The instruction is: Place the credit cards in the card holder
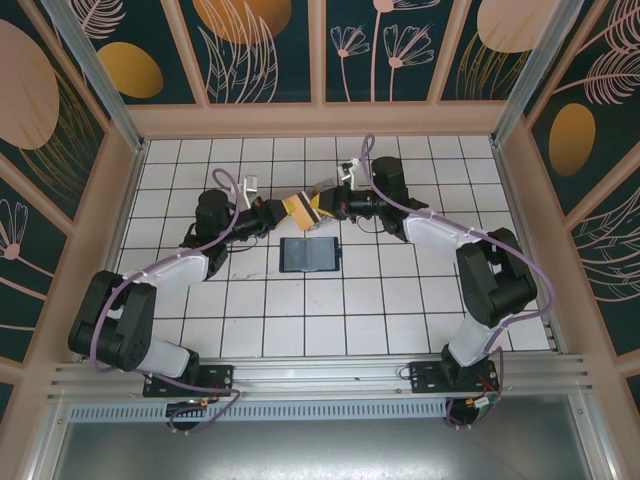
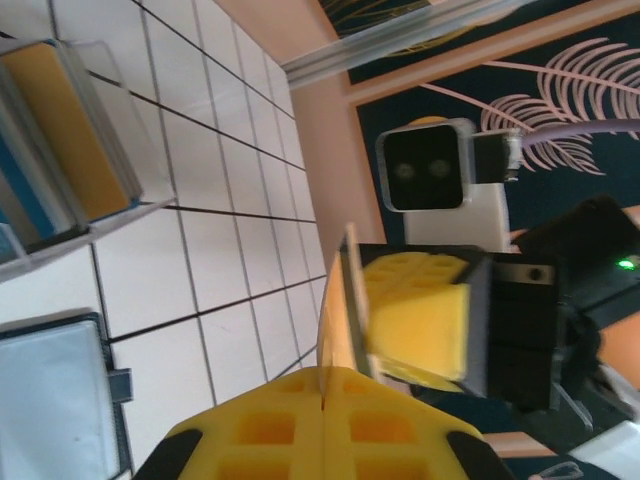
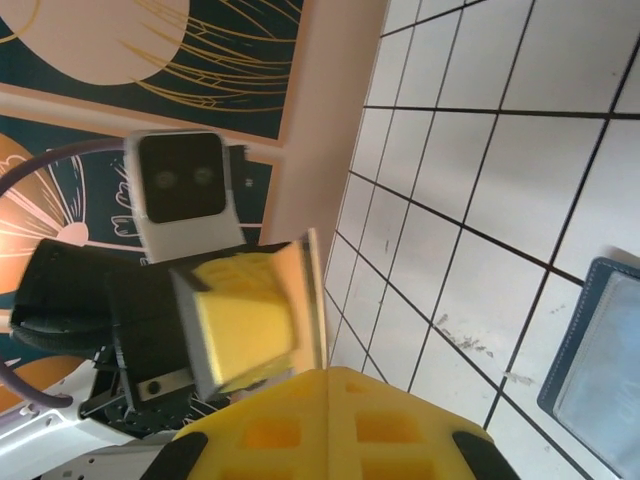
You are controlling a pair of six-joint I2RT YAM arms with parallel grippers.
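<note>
A tan-gold credit card (image 1: 301, 208) hangs above the tiles at mid-table, pinched from both sides. My left gripper (image 1: 290, 209) is shut on one edge of it and my right gripper (image 1: 322, 203) on the opposite edge. In the left wrist view the card (image 2: 340, 300) stands edge-on out of my shut left gripper (image 2: 335, 375), with the right arm's yellow pad (image 2: 420, 320) pressed on it. The right wrist view shows the card (image 3: 315, 290) rising from my shut right gripper (image 3: 328, 375). The clear card holder (image 2: 105, 228) stands on the tiles below, with an orange-yellow card (image 2: 70, 130) and a blue one in its slots.
A flat dark blue wallet (image 1: 310, 253) lies open on the tiles just in front of the grippers, also seen as wallet (image 2: 45, 400) and wallet (image 3: 600, 360). Wooden walls and aluminium posts (image 1: 95, 70) ring the white tiled floor (image 1: 400, 300).
</note>
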